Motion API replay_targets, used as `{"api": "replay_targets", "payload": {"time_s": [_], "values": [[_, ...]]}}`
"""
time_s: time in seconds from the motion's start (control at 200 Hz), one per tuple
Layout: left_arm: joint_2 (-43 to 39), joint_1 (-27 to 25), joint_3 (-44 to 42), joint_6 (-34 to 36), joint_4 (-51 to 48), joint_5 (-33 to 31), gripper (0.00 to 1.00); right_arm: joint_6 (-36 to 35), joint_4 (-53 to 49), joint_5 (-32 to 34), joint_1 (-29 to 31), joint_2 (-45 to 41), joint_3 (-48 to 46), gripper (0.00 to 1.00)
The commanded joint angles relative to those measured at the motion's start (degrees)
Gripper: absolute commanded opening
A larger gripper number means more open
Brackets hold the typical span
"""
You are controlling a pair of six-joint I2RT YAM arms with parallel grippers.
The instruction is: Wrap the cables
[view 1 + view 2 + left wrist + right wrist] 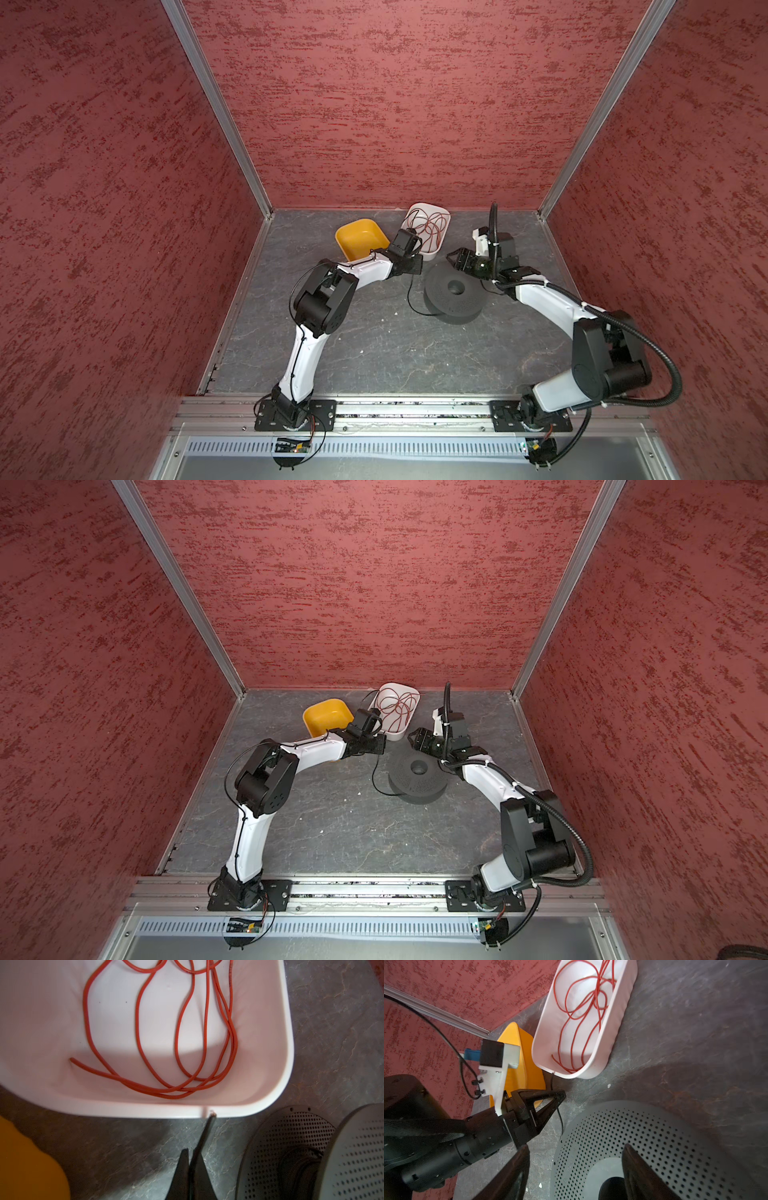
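Print on the red wire (230,980) is too blurred to read. The left gripper (190,1154) pinches the cable (206,1132) near its end, just beside the white tray (288,1043). The rest drops to the spool (455,297), its windings hard to make out, and the right gripper (575,1147) hangs spread above.

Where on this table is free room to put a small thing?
The largest bare patch of the table lies in front of the spool, down to the metal rail. A smaller one lies between the yellow tray and the left wall. Crowded: between the white tray and the spool, near the left gripper and right gripper.
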Motion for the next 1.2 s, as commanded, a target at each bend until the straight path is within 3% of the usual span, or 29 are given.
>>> {"api": "replay_targets", "payload": {"time_s": [0.0,0.486,0.857,0.977,1.197], "values": [[-3.18,-1.07,-2.29,4.74,2.87,-2.14,0.02,0.94,2.46,-2.19,0.41,1.11,2.43,0.70],[-14.22,-2.55,-13.97,15.91,16.97,1.59,0.00,3.29,5.00,-7.36,1.97,6.65,7.91,0.67],[-13.26,-5.21,-12.35,21.42,16.76,-0.11,0.00,6.79,10.32,-8.87,2.61,8.46,9.30,0.65],[-13.57,-5.88,-12.68,22.46,17.20,-0.65,0.00,7.28,10.51,-9.24,2.57,9.73,10.27,0.60],[-13.08,-5.96,-12.27,23.20,16.67,-2.02,0.00,7.75,10.40,-9.92,2.83,10.44,10.60,0.37]]}}
